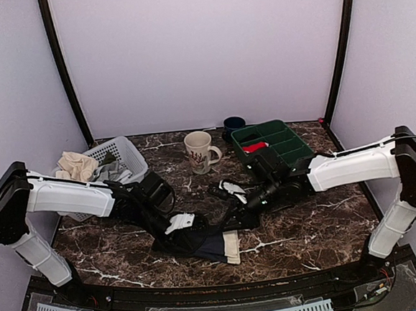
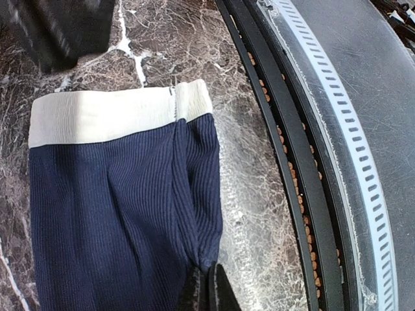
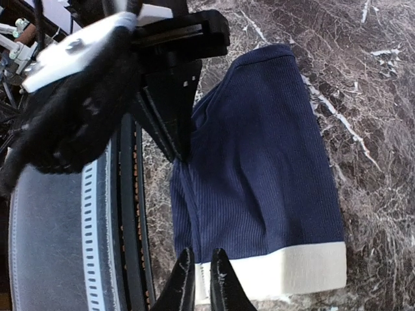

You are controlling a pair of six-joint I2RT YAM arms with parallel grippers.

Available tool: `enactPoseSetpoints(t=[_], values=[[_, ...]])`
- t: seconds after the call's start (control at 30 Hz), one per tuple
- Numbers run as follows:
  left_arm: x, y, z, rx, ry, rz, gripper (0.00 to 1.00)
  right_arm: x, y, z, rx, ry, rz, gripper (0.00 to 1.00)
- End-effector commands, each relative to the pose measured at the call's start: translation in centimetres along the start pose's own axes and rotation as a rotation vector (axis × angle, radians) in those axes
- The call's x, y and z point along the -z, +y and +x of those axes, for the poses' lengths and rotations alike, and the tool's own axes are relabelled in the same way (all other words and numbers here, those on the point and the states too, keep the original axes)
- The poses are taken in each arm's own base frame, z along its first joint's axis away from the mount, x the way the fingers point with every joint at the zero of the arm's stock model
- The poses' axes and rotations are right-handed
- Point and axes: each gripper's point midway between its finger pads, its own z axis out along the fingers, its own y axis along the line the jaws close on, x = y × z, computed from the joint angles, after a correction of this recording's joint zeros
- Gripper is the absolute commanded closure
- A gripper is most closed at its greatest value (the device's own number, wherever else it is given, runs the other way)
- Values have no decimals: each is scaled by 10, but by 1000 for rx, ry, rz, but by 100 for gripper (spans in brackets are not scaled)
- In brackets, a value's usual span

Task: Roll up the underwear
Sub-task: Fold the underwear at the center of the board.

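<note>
The underwear [image 1: 201, 245] lies flat near the table's front edge, navy-blue ribbed cloth [image 2: 117, 220] with a cream-white waistband [image 2: 110, 116] on its right end in the top view. My left gripper [image 2: 207, 291] is shut on the navy cloth's near edge, about midway along its length; the right wrist view shows the left gripper [image 3: 178, 152] pinching there. My right gripper [image 3: 201, 280] stands at the near corner of the waistband [image 3: 292, 275]. Its fingertips are parted by a narrow gap, and the waistband shows through that gap. From above, the left gripper [image 1: 164, 239] sits near the middle of the cloth and the right gripper [image 1: 231, 226] by the waistband end.
A white basket [image 1: 114, 159] of cloths stands at the back left. A cream mug [image 1: 199, 151] and a dark cup [image 1: 234, 124] sit at the back middle. A green tray [image 1: 275, 141] holds a red bundle [image 1: 254, 147]. A black rail [image 2: 311, 162] borders the table's front.
</note>
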Motion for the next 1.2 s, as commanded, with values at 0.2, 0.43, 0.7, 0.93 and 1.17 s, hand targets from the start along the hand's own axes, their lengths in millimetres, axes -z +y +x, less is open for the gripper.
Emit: enactPoseSetpoints(t=[0.2,0.43,0.7,0.93,1.17], values=[[-1,-7,-6,27,-31,40,100,-49,-50,60,-160,165,66,95],[12,3,-24,100,-101,54,100,-49,-51,98,-150,265,75,95],[10,39,-20,203,-105,72,100,-46,-50,103,-134,282,58,94],[-6,71,2,376,-90,119,100,-34,-53,79,-117,231,85,85],[-9,74,13,447,-116,171,100,-4,-56,55,-128,139,150,68]])
